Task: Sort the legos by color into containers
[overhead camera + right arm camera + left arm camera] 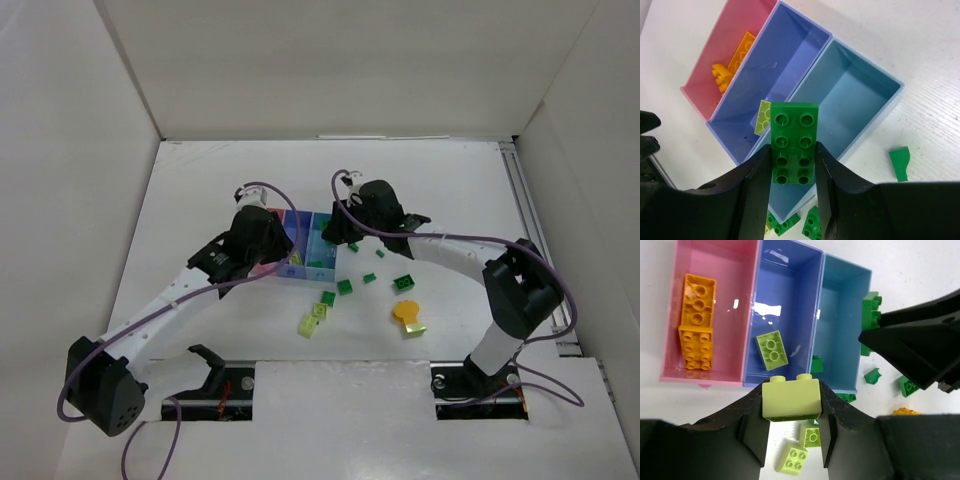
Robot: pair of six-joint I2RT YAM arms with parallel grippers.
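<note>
My left gripper [791,401] is shut on a lime yellow-green lego [790,397], held above the table just in front of the purple-blue container [790,300]. That container holds one lime brick [772,351]. Two orange-yellow bricks [697,322] lie in the pink container [735,315]. My right gripper [792,155] is shut on a dark green two-by-four lego [794,130], over the near corner of the light blue container [850,100]. In the top view both grippers meet at the row of containers [305,228].
Loose legos lie on the table in front of the containers: dark green ones [404,283] [344,287], lime ones [312,320] [792,460], and a round yellow disc [405,311]. More green bricks [870,310] sit beside the light blue container. The right arm [920,345] is close by.
</note>
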